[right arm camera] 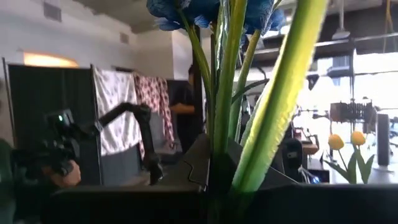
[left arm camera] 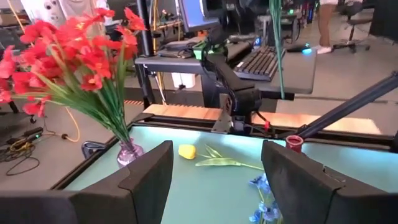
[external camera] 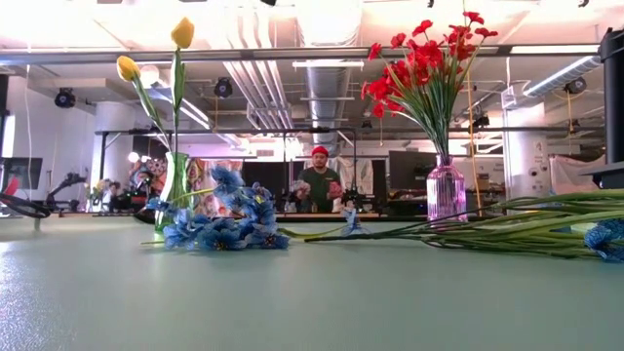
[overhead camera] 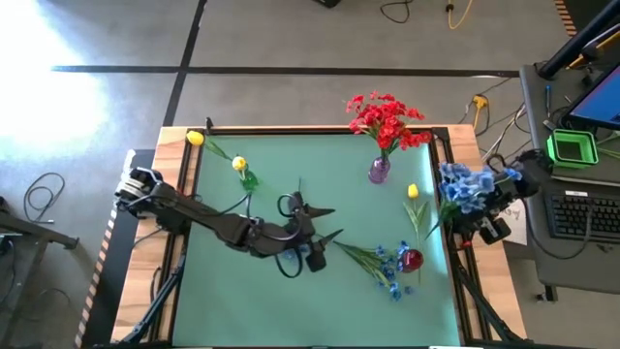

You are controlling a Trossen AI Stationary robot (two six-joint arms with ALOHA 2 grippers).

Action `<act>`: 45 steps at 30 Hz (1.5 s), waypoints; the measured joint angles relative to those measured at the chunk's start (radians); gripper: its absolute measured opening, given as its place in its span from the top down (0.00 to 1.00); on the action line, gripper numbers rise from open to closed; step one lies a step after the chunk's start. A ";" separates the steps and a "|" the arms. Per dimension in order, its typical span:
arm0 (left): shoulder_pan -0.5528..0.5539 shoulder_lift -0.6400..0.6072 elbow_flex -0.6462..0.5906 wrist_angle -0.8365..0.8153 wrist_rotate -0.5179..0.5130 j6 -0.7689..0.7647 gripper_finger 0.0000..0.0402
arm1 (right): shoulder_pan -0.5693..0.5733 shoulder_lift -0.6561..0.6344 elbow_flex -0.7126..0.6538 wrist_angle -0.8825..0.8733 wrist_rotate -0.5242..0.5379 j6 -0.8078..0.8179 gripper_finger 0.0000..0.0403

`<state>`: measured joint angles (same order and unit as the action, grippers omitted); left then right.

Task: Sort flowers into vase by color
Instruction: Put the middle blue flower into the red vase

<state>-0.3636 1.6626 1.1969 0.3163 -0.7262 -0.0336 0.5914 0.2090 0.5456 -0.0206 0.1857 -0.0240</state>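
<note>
Green table mat (overhead camera: 291,301): carries all items listed except the blue bunch in the right gripper. Left arm: reaches in from the 9 o'clock edge to mid-table; left gripper (overhead camera: 327,223) has its fingers parted about halfway and empty, pointing toward 3 o'clock. Red flowers (overhead camera: 387,121): bunch upright in the purple vase (overhead camera: 379,171) near the 12 o'clock edge, already sorted. Blue flower bunch (overhead camera: 465,184): stems clamped in the fully closed right gripper (overhead camera: 489,215) at the 3 o'clock edge, blooms lifted clear of the mat. Loose blue spray (overhead camera: 373,260): lies flat just at 4 o'clock of the left fingers, long axis running 10 to 4 o'clock, blossoms at the far end beside a small dark red vase (overhead camera: 412,260). Yellow tulip (overhead camera: 415,204): lies flat at 2 o'clock of the left fingers, head toward 12 o'clock, stem toward 6. Yellow tulips (overhead camera: 217,150) in the green vase (overhead camera: 249,179): at 10 o'clock. Judgement: the left gripper sits nearest the loose blue spray; the spray's stem end lies closest, crossing the fingers' line slantwise.
</note>
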 joint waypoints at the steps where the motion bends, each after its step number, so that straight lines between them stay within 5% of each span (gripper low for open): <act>1: 0.002 0.013 0.025 -0.019 -0.005 0.000 0.42 | 0.005 0.013 0.018 -0.021 0.006 -0.003 0.97; 9: 0.011 0.091 0.197 -0.192 -0.052 -0.004 0.42 | 0.039 0.116 0.127 -0.193 0.016 0.004 0.97; 24: 0.006 0.114 0.196 -0.190 -0.051 -0.080 0.42 | 0.131 0.053 -0.154 0.113 0.032 -0.023 0.97; 45: 0.006 0.114 0.196 -0.191 -0.051 -0.081 0.42 | 0.131 0.014 -0.280 0.106 0.032 -0.003 0.97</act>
<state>-0.3580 1.7767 1.3926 0.1257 -0.7769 -0.1143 0.7223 0.2230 0.2657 0.0856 0.2176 -0.0265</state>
